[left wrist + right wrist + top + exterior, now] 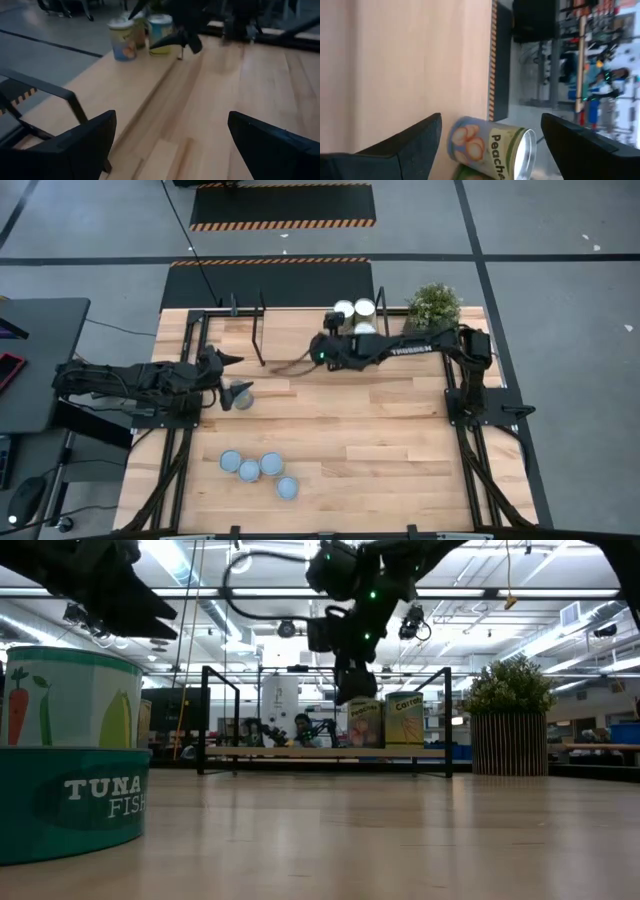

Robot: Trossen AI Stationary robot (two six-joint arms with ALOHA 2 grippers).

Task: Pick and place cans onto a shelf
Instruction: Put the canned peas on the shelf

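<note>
A: Looking at the right gripper [322,348] first: it hangs over the shelf [290,340], fingers [405,145] spread wide with nothing between them. A peach can [490,147] stands just ahead of it.

B: And the left gripper [222,377]?

A: Spread wide too, empty, out over the table [400,440] at about nine o'clock. One can [241,394] sits just beside it, toward five o'clock.

B: Where are the rest?

A: Three cans [354,310] are on the shelf's right end, at about one o'clock of the table, next to the plant [433,305]. Four cans [258,472] cluster on the table at about seven o'clock, close together, well apart from both grippers.

B: Is the near one a tuna can?

A: From table height, yes, a tuna can [70,800] with another can [70,698] behind it.
</note>
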